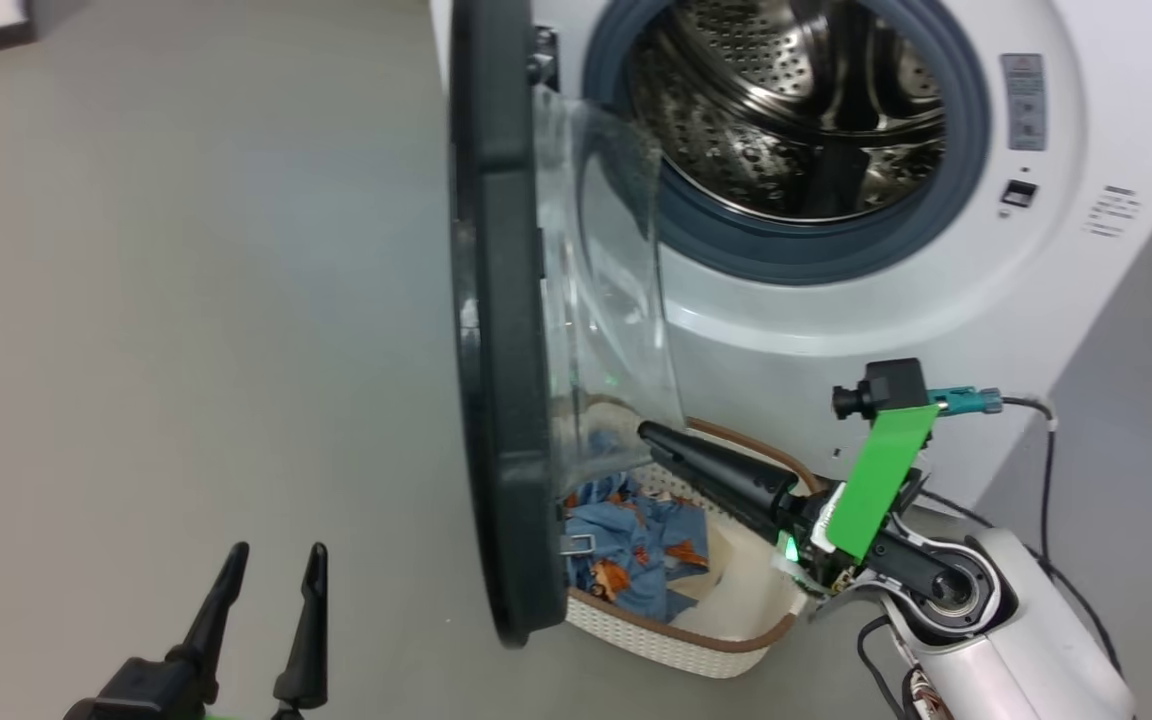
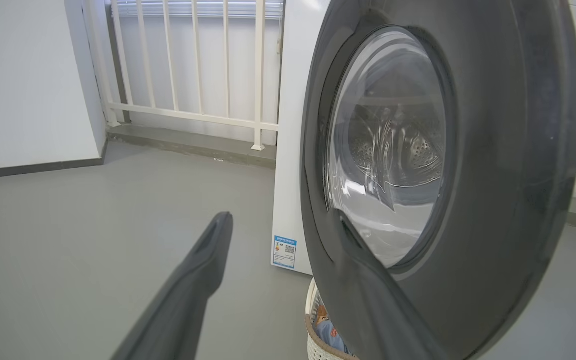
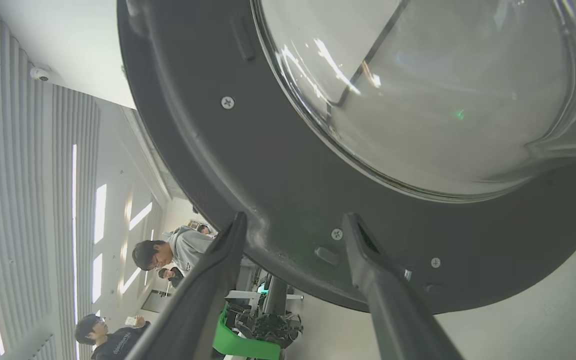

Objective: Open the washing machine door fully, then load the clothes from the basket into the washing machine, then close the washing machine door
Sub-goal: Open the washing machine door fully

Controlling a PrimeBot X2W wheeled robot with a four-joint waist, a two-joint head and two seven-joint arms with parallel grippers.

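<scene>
Washing machine door (image 1: 501,330) stands swung out, seen edge-on from the head camera, black rim toward the robot, clear glass bowl bulging toward the machine. Washing machine (image 1: 1036,260) open; steel drum (image 1: 786,100) bare inside its grey gasket.

Basket (image 1: 676,635) sits on the grey floor (image 1: 186,300) at the foot of the machine, just under the door's lower edge. Clothes (image 1: 636,545) lie in it: blue fabric with orange figures, crumpled toward the door side, cream cloth beside.

Right gripper (image 1: 648,432) reaches over the basket, tips close under the glass bowl on the door's inner face. Right wrist view: both fingers spread apart, nothing between them, pointing at the inner rim with its screws. Cannot tell whether the tips touch the door.

Left gripper (image 1: 278,550) low at left, on the door's outer side, well apart from it, fingers spread, empty. Left wrist view looks at the door's front; blue label (image 2: 285,252) low on the machine's side panel.
</scene>
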